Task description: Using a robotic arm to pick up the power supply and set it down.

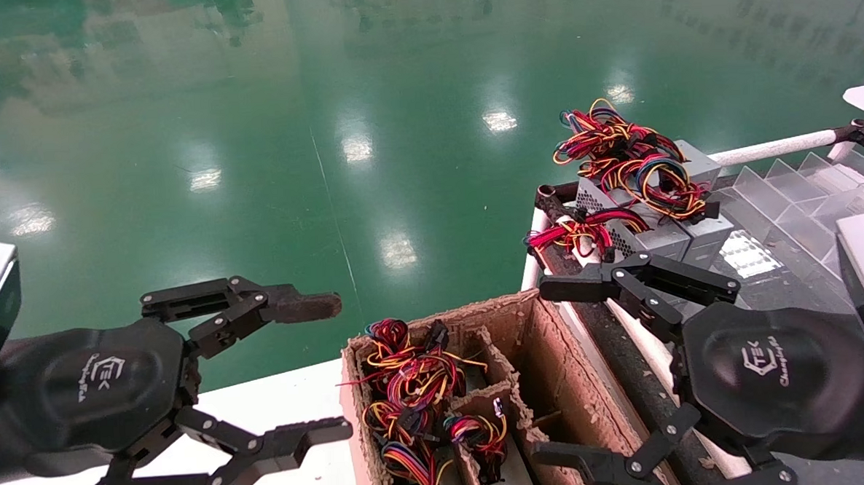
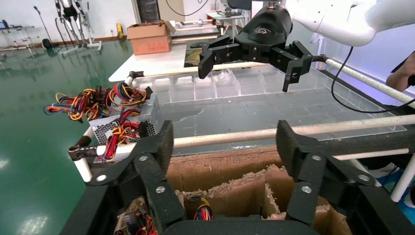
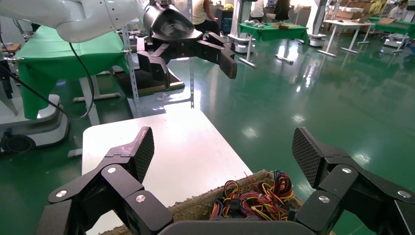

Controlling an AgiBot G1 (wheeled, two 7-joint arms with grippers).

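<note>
Both grippers hang with their fingers apart and nothing between them; the left gripper [image 1: 321,367] sits over the edge of the white table [image 1: 279,406], just beside the cardboard box [image 1: 546,354], while the right gripper [image 1: 554,372] hovers above the far side of that box, near the rail [image 1: 770,146] of the rack beyond. The power supply [image 1: 658,236] rests on the corner of the rack [image 2: 274,105], grey with its perforated face turned toward the box, and its wires [image 1: 621,150] are heaped on top and spill down over the vent side; more power supplies with their wires sit in the box's left compartments. Nothing is grasped yet, so I'd judge the step in hand is the reach; the right gripper is the nearer and looks the natural one to go. To do it well it should come over the metal casing itself and close across the two flat sides, not on the wires, which would slip and let the box swing; it should also keep clear of the rail and the box wall on the way in; a slow, level lift would stop the trailing wires snagging on the neighbouring units.
</note>
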